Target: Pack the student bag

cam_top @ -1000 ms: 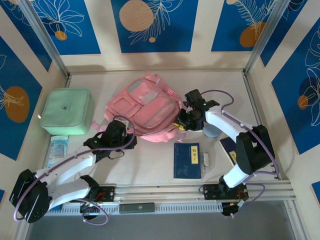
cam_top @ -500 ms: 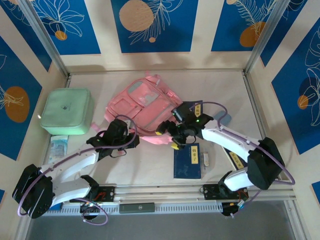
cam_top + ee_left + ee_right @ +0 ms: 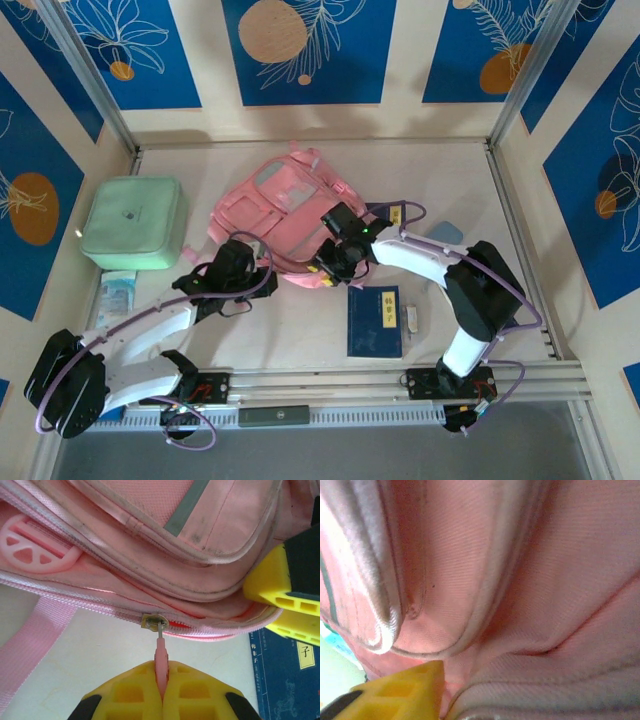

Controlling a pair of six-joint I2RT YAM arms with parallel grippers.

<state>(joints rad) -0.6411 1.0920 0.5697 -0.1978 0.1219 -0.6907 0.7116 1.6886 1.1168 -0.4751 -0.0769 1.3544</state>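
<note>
**Pink backpack gripped at its near edge by the left arm**

A pale table (image 3: pixel 450 180) sits inside walls of blue flower-print panels. In the top view the student bag (image 3: pixel 285 215), a pink backpack, lies flat at the middle of the table. A mint-green square case (image 3: pixel 133 222) sits well to its left and a dark blue book (image 3: pixel 374 322) just in front of its right corner. The left gripper (image 3: pixel 248 272) meets the bag's near edge from the left, and the right gripper (image 3: pixel 325 264) meets it from the right.

In the left wrist view, the left gripper (image 3: pixel 161 682) is clamped tight on the pink zipper pull (image 3: pixel 160 652), which hangs from a metal slider (image 3: pixel 153 621) on the bag's zip. The right gripper (image 3: pixel 257 607) has its two yellow fingers narrowly apart at the bag's rim. Whether they pinch the fabric cannot be told.

In the right wrist view, pink fabric and piping lie close against the lens, with one yellow finger (image 3: pixel 405 695) touching the cloth.
</note>
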